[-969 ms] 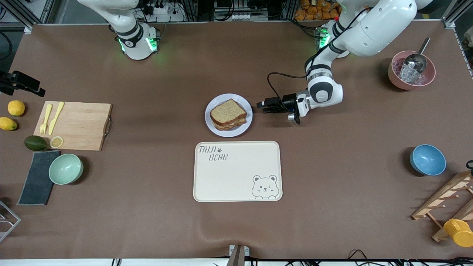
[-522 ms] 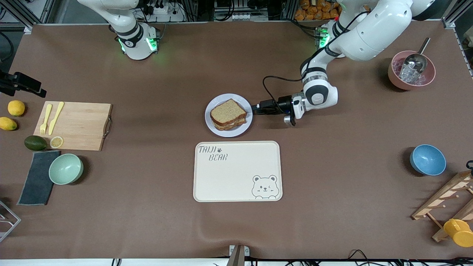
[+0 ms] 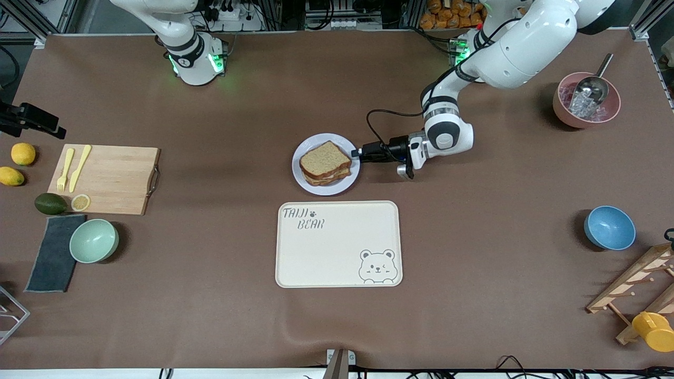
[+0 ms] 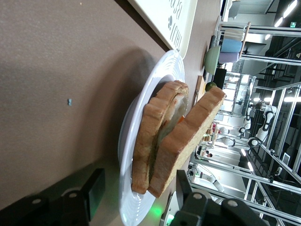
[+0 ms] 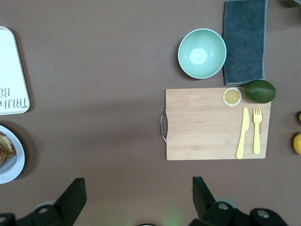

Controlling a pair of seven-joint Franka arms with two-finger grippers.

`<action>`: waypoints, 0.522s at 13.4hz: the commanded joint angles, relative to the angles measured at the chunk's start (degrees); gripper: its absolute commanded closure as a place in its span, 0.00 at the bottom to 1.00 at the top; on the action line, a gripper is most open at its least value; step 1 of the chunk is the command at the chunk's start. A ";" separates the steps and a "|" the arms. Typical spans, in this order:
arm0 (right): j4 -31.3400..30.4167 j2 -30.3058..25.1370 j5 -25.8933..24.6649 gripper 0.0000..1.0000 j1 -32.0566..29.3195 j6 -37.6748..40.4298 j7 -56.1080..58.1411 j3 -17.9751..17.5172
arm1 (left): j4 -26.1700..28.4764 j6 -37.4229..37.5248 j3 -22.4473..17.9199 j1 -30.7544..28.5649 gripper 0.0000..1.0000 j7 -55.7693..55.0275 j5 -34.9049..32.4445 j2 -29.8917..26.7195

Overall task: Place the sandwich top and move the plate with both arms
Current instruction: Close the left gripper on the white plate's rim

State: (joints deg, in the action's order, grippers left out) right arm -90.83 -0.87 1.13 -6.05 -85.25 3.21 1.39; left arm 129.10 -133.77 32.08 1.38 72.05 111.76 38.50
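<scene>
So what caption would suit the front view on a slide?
Left pincer straddles the plate rim; sandwich top already on.

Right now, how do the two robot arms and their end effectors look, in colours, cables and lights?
Both arms are glossy white with rounded shells and dark grey joint rings. The left arm carries a looping black cable to its black two-finger left end effector. The right arm shows green lights at its base; its right end effector has black angular fingers.
</scene>
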 commanded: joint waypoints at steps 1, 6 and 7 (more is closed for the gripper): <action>0.83 0.43 0.37 0.00 -0.45 0.70 0.39 -0.16 | -0.69 -0.88 0.00 0.56 0.36 1.61 1.70 0.61; 0.83 0.43 0.37 0.00 -0.45 0.70 0.39 -0.16 | -0.70 -2.11 0.09 1.08 0.46 1.61 1.70 0.69; 0.74 0.43 0.37 0.00 -0.45 0.70 0.39 -0.16 | -0.70 -2.11 0.00 1.17 0.47 1.61 1.70 0.69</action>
State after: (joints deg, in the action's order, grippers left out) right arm -90.83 -0.87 1.13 -6.05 -85.19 3.21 1.39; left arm 129.07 -134.80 32.05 1.82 72.05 111.77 38.57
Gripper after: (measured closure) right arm 0.000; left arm 0.436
